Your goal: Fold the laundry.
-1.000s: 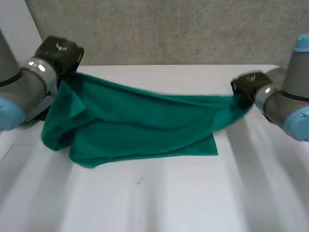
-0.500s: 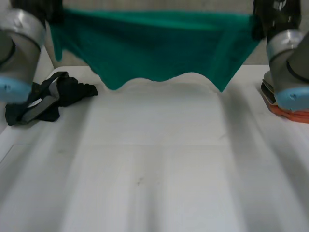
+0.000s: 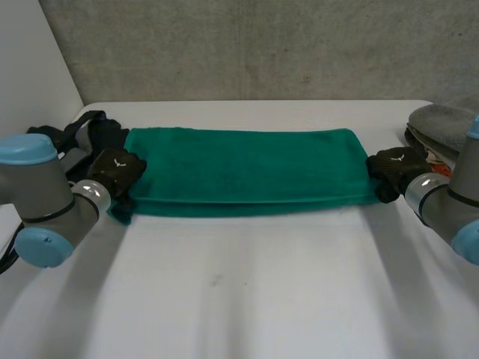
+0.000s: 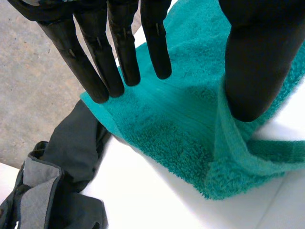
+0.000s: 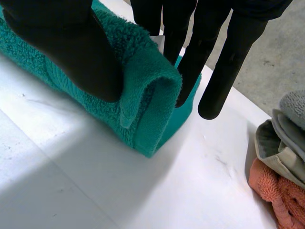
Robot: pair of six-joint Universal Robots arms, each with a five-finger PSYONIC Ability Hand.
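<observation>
A green towel (image 3: 247, 168) lies folded in a long flat band across the far half of the white table (image 3: 247, 299). My left hand (image 3: 116, 170) rests at the towel's left end. In the left wrist view its fingers (image 4: 121, 52) are straight and spread over the towel (image 4: 176, 124), with the thumb set down near a turned-up corner, so this hand is open. My right hand (image 3: 395, 168) is at the towel's right end. There the folded end of the towel (image 5: 143, 95) sits pinched between the thumb (image 5: 71, 43) and the straight fingers.
A dark garment (image 3: 86, 134) lies crumpled at the table's left edge, just beyond my left hand, touching the towel's far corner (image 4: 71, 157). A stack of folded cloths (image 3: 445, 123), grey over orange (image 5: 276, 191), sits at the right edge. A concrete wall stands behind the table.
The towel hung between both raised hands, was swung up high, and now lies folded flat on the table. My left hand's fingers have straightened off it.
</observation>
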